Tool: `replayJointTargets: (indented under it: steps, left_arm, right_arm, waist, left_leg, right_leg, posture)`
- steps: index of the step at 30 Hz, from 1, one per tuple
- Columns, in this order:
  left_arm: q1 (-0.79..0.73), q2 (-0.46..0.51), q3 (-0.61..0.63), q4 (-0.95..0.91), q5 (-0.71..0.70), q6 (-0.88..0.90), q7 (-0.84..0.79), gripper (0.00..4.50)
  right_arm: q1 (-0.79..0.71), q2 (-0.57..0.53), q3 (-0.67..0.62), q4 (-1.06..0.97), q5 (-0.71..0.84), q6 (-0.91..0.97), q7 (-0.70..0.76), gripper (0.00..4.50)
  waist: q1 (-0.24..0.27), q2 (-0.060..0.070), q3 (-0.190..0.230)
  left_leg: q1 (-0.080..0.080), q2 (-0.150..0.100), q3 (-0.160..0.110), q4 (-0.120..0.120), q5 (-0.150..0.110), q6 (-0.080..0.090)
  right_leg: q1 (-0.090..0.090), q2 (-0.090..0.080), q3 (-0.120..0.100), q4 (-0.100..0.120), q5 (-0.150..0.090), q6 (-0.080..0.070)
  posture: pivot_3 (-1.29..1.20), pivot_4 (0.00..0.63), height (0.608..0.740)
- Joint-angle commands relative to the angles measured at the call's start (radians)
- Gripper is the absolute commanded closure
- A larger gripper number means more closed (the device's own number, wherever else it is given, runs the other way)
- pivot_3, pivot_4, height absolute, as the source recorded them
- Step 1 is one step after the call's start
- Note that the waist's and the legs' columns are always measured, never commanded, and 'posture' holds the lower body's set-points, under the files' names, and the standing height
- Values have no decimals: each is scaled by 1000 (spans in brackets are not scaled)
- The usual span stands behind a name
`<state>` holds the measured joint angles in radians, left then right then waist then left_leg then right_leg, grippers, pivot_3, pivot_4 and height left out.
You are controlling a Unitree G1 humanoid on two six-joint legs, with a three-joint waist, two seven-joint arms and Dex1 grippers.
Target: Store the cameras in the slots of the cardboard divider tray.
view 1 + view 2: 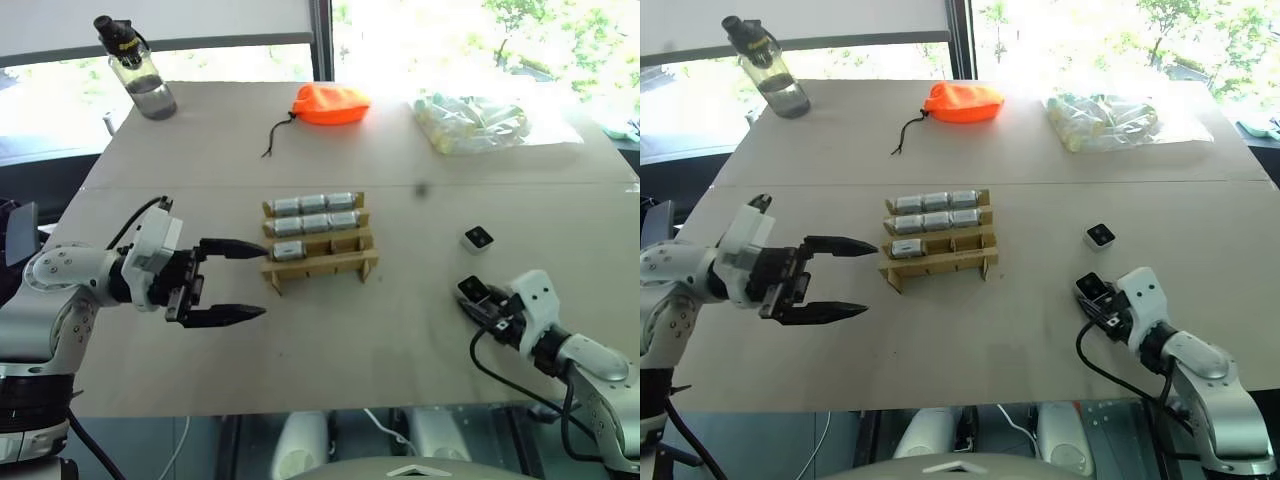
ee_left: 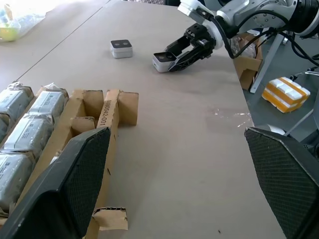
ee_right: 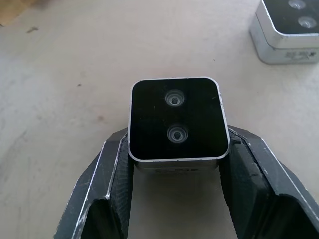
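The cardboard divider tray (image 1: 330, 266) stands at the table's middle, with several wrapped silvery-grey cameras (image 1: 314, 204) lying in its back slots. My left gripper (image 1: 262, 281) hovers open just left of the tray, fingers pointing at it. Near the front right edge, a camera (image 3: 174, 119) lies on the table with its black lens face up. My right gripper (image 1: 468, 295) is shut on it, its fingers (image 3: 117, 169) pressed against both sides. Another loose camera (image 1: 478, 238) lies a little beyond it.
A water bottle (image 1: 140, 70) stands at the back left, an orange drawstring pouch (image 1: 330, 103) at the back middle, and a clear bag of pale items (image 1: 475, 122) at the back right. The table's front edge runs close to my right gripper.
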<state>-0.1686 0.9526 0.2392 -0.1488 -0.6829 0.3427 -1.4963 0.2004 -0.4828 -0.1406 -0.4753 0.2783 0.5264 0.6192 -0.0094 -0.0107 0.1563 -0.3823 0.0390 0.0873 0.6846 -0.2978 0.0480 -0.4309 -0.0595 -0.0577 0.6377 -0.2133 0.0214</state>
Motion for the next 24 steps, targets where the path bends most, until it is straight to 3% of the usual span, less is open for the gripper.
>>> replayJointTargets:
  steps: [1, 7, 12, 20, 24]
  left_arm:
    - [-29, -9, 18, -34, -35, 26, 31, 0]
    - [-147, -71, -39, -14, -89, 129, 93, 0]
    - [-263, -157, -120, 26, -56, 180, 163, 0]
    - [-370, -180, -215, 76, -24, 279, 192, 0]
    - [-383, -181, -239, 86, -10, 289, 171, 0]
  right_arm:
    - [-47, -68, 23, -28, -41, -70, 28, 2604]
    - [-269, -151, 167, -42, -115, -129, 86, 2604]
    - [-517, -185, 357, 87, -313, -428, 140, 2604]
    - [-772, -134, 511, 276, -499, -764, 150, 2604]
    - [-843, -78, 548, 338, -543, -820, 148, 2604]
  waist:
    - [0, 0, 0]
    - [-1, -1, 0]
    - [-1, -3, 0]
    - [-1, -5, 1]
    - [-2, -5, 1]
  left_leg:
    - [0, 0, 0, 0, 0, 0]
    - [1, 0, 0, 1, 0, 0]
    - [1, -2, 0, 2, 0, 0]
    - [-3, -1, 0, 2, 0, 0]
    - [-3, -1, 0, 2, 0, 0]
  right_leg:
    - [0, 0, 0, 0, 0, 0]
    - [0, 0, 0, 2, -1, 3]
    - [0, 3, 0, 2, -1, 1]
    - [-2, 3, 0, 0, 1, -1]
    - [-2, 3, 0, 0, 1, -1]
  posture:
    - [0, 150, 740]
    - [0, 150, 740]
    - [0, 150, 740]
    - [0, 150, 740]
    - [0, 150, 740]
